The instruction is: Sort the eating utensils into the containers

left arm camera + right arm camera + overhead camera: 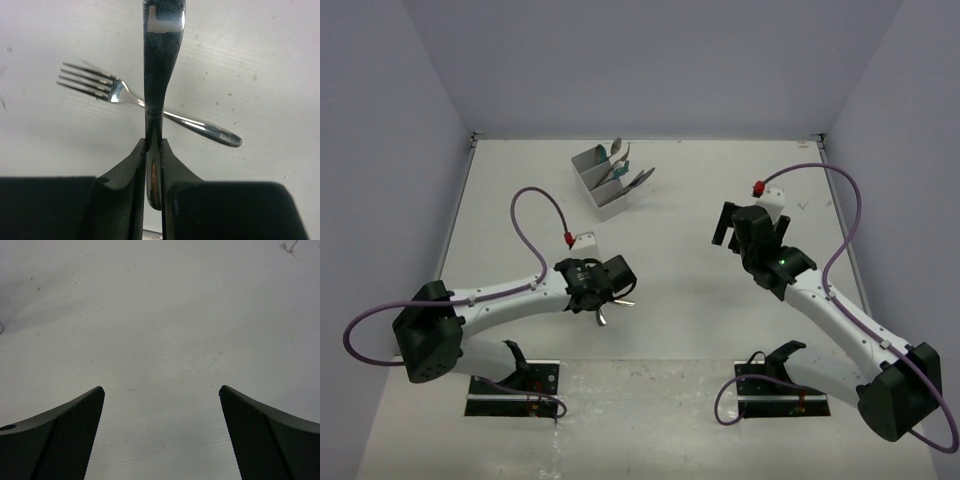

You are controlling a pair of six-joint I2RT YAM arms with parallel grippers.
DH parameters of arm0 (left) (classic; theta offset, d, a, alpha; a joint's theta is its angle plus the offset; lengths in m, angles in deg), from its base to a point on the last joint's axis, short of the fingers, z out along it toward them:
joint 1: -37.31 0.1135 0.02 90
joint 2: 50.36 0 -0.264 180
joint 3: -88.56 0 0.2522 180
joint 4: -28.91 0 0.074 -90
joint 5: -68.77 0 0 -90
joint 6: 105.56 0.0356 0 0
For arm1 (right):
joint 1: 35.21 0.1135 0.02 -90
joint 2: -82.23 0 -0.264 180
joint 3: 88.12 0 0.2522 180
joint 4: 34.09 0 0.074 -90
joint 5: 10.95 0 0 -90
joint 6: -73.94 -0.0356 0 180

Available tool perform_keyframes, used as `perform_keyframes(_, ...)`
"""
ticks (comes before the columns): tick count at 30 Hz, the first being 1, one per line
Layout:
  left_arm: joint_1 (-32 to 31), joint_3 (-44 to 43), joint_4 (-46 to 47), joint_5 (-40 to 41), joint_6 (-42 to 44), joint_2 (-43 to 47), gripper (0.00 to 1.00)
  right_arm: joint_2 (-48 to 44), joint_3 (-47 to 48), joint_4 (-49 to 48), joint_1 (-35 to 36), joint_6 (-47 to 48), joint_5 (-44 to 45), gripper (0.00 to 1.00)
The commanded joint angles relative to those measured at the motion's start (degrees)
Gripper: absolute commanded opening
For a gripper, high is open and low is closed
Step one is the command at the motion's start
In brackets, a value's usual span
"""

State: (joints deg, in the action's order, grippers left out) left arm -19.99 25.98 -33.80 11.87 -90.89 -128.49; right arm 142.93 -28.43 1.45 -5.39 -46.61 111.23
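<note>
- Shiny silver metal pinched in the left gripper (153,145): jaws nearly together, clamped on a thin held utensil (162,60), seen flat-on and running straight up the wrist view.
- Most likely a knife, by its broad flat blade.
- Just behind it, flat on the white table (260,60), a silver fork (116,92): tines to the left of the view, handle slanting down to the right, passing behind the held utensil; touching or apart, cannot tell.
- In the top view, left gripper over the middle-left of the table, nearer the arm bases than the far edge, thin metal ends poking out beside it.
- Well apart, toward the far edge: white organiser (592,172), three open compartments in a row, set at a slant.
- Standing in its compartments, several utensils (617,155), some silver, some teal-green, leaning out over the rim.
- Over on the right: right gripper (161,390) spread wide, holding nothing, only bare table between its fingers.
- In the top view, placed over the right half of the table, well away from organiser and fork.
</note>
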Motion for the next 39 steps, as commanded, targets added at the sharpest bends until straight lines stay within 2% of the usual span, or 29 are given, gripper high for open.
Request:
perform_keyframes(1,-0.4,-3.7,3.0,11.8,7.9,2.4,0.0,-1.7,-0.1,-2.1,-0.2,0.4,3.1,0.99)
perform_keyframes(4,-0.4,-2.7,16.6,12.2,21.8,4.4,0.0,-2.0,-0.1,-2.2,-0.2,0.9,3.9,0.99)
perform_keyframes(5,-0.4,-2.5,25.3,12.5,30.3,4.6,0.0,-2.2,-0.1,-2.2,-0.2,1.0,4.5,0.99)
perform_keyframes(6,-0.4,-2.2,30.3,13.0,35.4,4.4,0.0,-2.4,-0.1,-2.2,-0.2,0.9,5.0,0.99)
perform_keyframes(7,-0.2,-1.6,42.4,14.0,47.9,4.5,0.0,-3.1,-0.4,-2.4,-0.3,0.9,5.3,0.99)
perform_keyframes(8,0.2,-1.5,48.1,14.3,53.4,4.0,0.0,-3.5,-0.5,-2.5,-0.2,0.8,6.0,0.99)
perform_keyframes(10,4.3,-1.5,62.9,6.3,67.2,3.8,0.0,-4.1,-0.8,-3.2,-0.3,1.5,6.0,0.99)
perform_keyframes(12,12.4,-1.8,69.6,-2.8,70.4,2.7,0.0,-4.5,-0.9,-3.8,-0.4,2.2,5.8,0.99)
perform_keyframes(13,15.3,-2.2,74.2,-10.5,72.1,1.7,0.0,-4.3,-1.0,-4.0,-0.3,2.5,5.9,0.99)
perform_keyframes(14,18.8,-4.4,75.2,-11.9,73.4,-1.4,0.0,-3.8,-0.9,-4.1,-0.4,2.7,6.1,0.99)
perform_keyframes(15,19.8,-6.1,75.1,-13.8,75.1,-3.0,0.0,-3.6,-0.8,-4.2,-0.4,3.1,6.4,0.99)
perform_keyframes(16,20.4,-9.3,75.6,-14.6,81.6,-4.9,0.0,-3.3,-0.8,-4.2,-0.6,3.4,6.7,0.99)
perform_keyframes(17,21.1,-10.8,76.1,-15.1,84.4,-8.2,0.0,-2.7,-0.7,-4.1,-0.6,3.6,7.1,0.99)
perform_keyframes(19,21.9,-14.4,76.1,-20.1,90.8,-11.4,0.0,-2.3,-0.5,-4.2,-1.3,3.7,7.6,0.99)
perform_keyframes(24,26.3,-17.4,77.1,-31.7,96.7,-19.0,0.0,-0.7,-0.1,-4.3,-2.9,4.7,7.3,0.99)
perform_keyframes(28,29.8,-17.7,77.7,-34.8,95.9,-22.4,0.0,-0.2,-0.2,-4.4,-4.9,4.7,5.8,0.99)
perform_keyframes(30,31.5,-16.8,80.9,-37.0,95.5,-23.3,0.0,-0.2,-0.5,-5.6,-5.6,5.1,4.4,0.99)
perform_keyframes(33,32.2,-14.3,87.8,-35.3,94.9,-25.5,0.0,0.3,-0.3,-6.0,-5.9,5.8,3.0,0.99)
perform_keyframes(39,33.0,-11.9,90.1,-35.6,95.6,-27.4,0.0,1.0,0.0,-6.0,-6.4,5.9,3.0,0.99)
